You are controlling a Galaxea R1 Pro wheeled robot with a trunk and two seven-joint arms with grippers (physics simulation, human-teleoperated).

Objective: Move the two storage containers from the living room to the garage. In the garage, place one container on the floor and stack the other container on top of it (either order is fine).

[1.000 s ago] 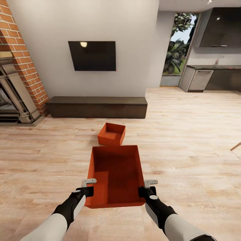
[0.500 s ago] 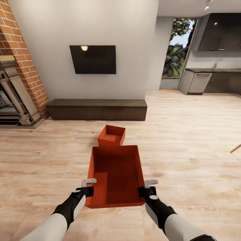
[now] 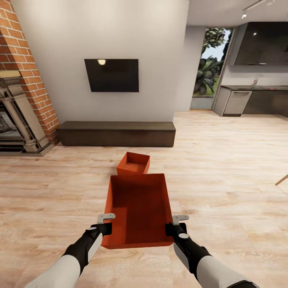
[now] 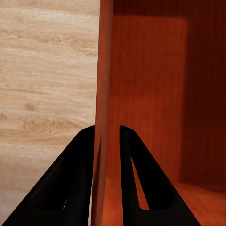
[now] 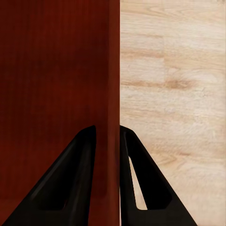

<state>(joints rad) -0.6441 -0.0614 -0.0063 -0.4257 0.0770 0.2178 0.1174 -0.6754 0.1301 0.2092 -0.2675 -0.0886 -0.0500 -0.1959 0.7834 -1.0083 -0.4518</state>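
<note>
I have the near storage container (image 3: 138, 210) carried between my two arms, above the light wood plank floor (image 3: 224, 180) of the living room. My left gripper (image 3: 107, 224) is clamped on the container's left wall near the corner closest to me; the left wrist view shows one finger (image 4: 75, 183) outside the thin orange-red wall (image 4: 102, 94) and the other inside. My right gripper (image 3: 176, 225) pinches the right wall the same way, its fingers (image 5: 77, 183) straddling the wall (image 5: 112, 70).

The second storage container (image 3: 134, 163) sits on the planks just beyond the far edge of the one I hold; whether the two touch I cannot tell from the head view. Behind it runs the long dark low bench (image 3: 116, 133) under the black TV (image 3: 112, 75) on the white wall, with the red brick fireplace (image 3: 22, 92) to the left. A kitchen counter (image 3: 256, 98) and a window onto plants (image 3: 208, 64) lie at the far right.

Compared with a second ago, the TV, bench and far container sit lower in the head picture, so the camera has shifted; my grip on the container looks unchanged.
</note>
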